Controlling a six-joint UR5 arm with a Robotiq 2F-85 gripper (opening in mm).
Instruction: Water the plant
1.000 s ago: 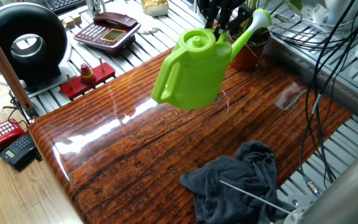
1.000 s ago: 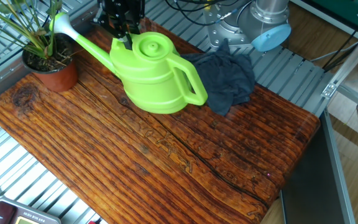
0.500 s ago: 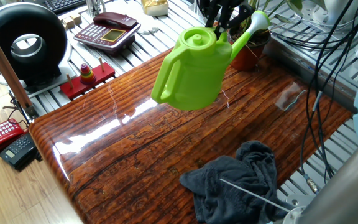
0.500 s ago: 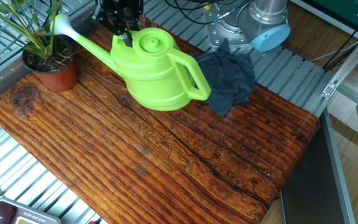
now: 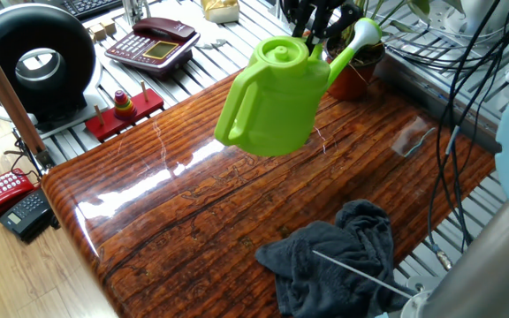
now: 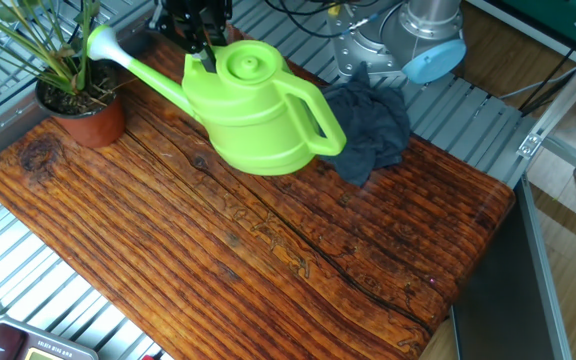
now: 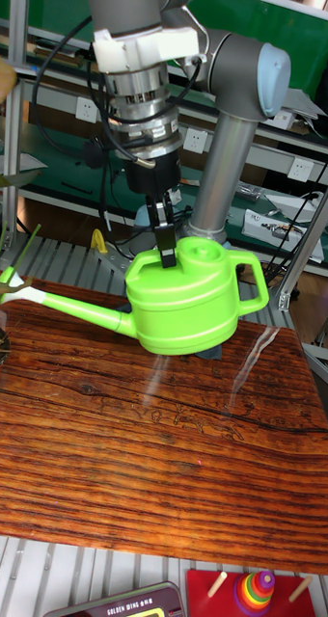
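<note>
A bright green watering can (image 5: 277,97) (image 6: 258,115) (image 7: 188,299) hangs above the wooden table, held by its top rim near the lid. My gripper (image 7: 167,239) (image 6: 200,45) (image 5: 312,26) is shut on that rim. The spout's white tip (image 6: 100,42) (image 7: 12,287) reaches out over the plant (image 6: 63,75), thin green leaves in a brown pot (image 5: 356,75) at the table's corner. In the tall fixed view the plant's leaves (image 7: 10,258) and part of its pot show at the left edge.
A dark grey cloth (image 5: 338,256) (image 6: 368,125) lies crumpled on the table (image 6: 268,250) behind the can. Off the table stand a red ring toy (image 5: 124,108), a red phone (image 5: 153,42), a black round device (image 5: 34,57) and hanging cables (image 5: 467,79).
The can has shifted slightly sideways, its handle end rising and the spout tip dipping and drawing back a little.
</note>
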